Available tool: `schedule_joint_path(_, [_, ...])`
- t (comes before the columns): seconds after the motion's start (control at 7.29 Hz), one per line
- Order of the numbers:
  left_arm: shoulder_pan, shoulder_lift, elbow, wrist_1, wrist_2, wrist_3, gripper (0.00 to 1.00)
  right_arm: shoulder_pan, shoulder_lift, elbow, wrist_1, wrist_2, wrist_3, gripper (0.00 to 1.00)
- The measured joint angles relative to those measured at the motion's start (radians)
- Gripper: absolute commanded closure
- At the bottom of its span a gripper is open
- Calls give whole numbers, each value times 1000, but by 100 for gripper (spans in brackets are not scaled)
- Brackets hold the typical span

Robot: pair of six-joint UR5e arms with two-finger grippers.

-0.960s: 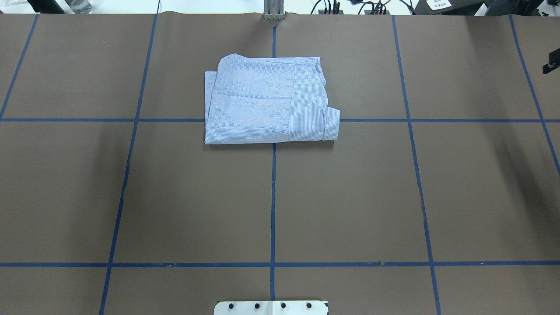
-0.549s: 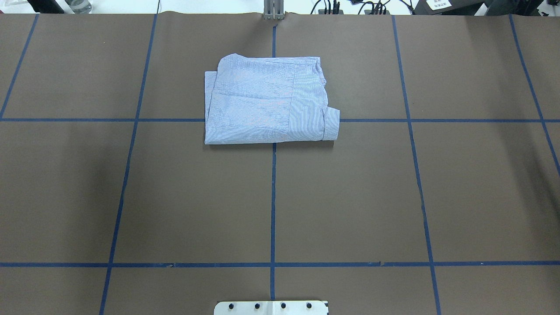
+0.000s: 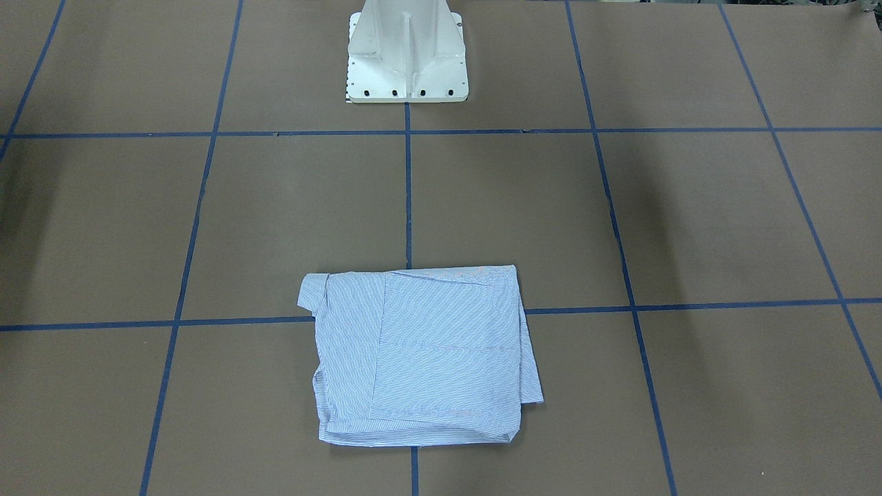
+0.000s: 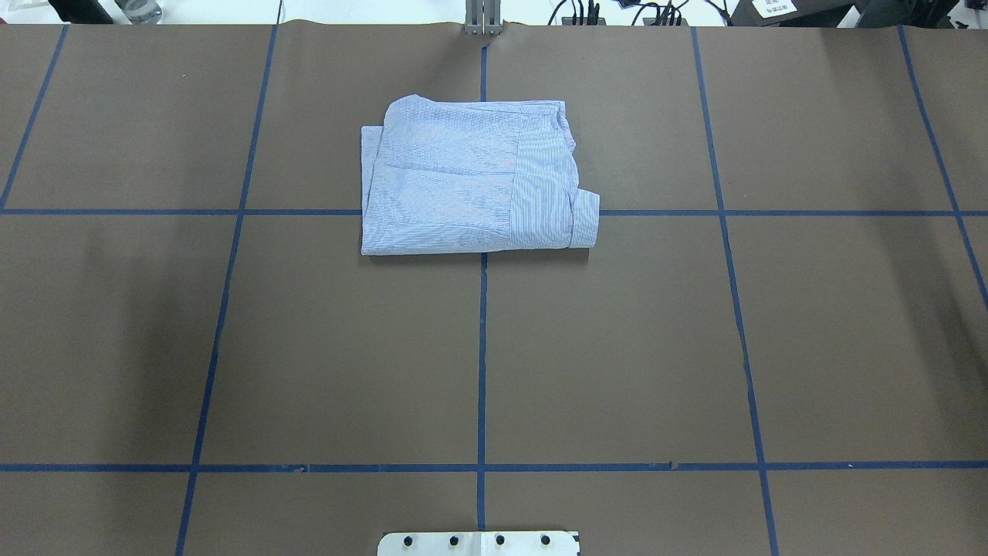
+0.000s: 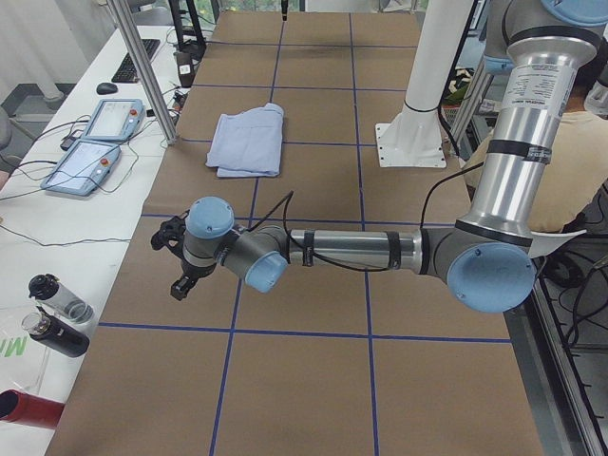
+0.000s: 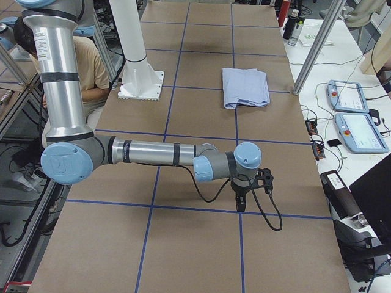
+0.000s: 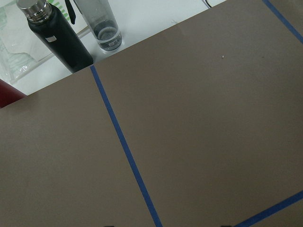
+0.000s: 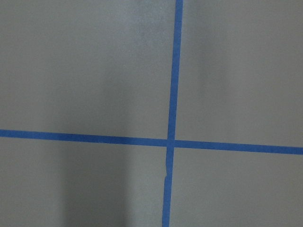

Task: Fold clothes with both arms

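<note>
shirt (image 4: 475,185) on the table (image 4: 695,347), grippers at either end.
the shirt lies across the centre line (image 4: 482,347), far from the base (image 3: 406,62). left gripper (image 5: 180,285) hangs over the table's left end, right gripper (image 6: 239,206) over the right end, well apart from it.

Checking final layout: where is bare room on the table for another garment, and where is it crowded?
Bare: the squares between the shirt and the white base plate, and those on either side of the shirt. Crowded: each end of the table, where the left gripper and right gripper hang low, and bottles sit off the far edge by the left corner.
</note>
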Motion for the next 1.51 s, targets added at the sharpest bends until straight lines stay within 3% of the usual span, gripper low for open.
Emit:
schedule_joint_path(0.41, [4, 63, -77, -26, -42, 2, 1, -1, -17, 21, -7, 59, -18, 0])
schedule_joint_path(0.82, [10, 45, -50, -18, 15, -5, 0, -4, -29, 29, -6, 55, -11, 0])
schedule_joint_path(1.1, [11, 42, -39, 19, -4, -12, 0, -4, -23, 40, -11, 56, -16, 0])
schedule_joint_path(1.23, [11, 29, -42, 77, -34, -13, 0, 2, -16, 46, -28, 51, -16, 0])
schedule_joint_path(1.51, [11, 14, -58, 154, -64, -11, 0, 33, 5, 108, -172, 45, -16, 0])
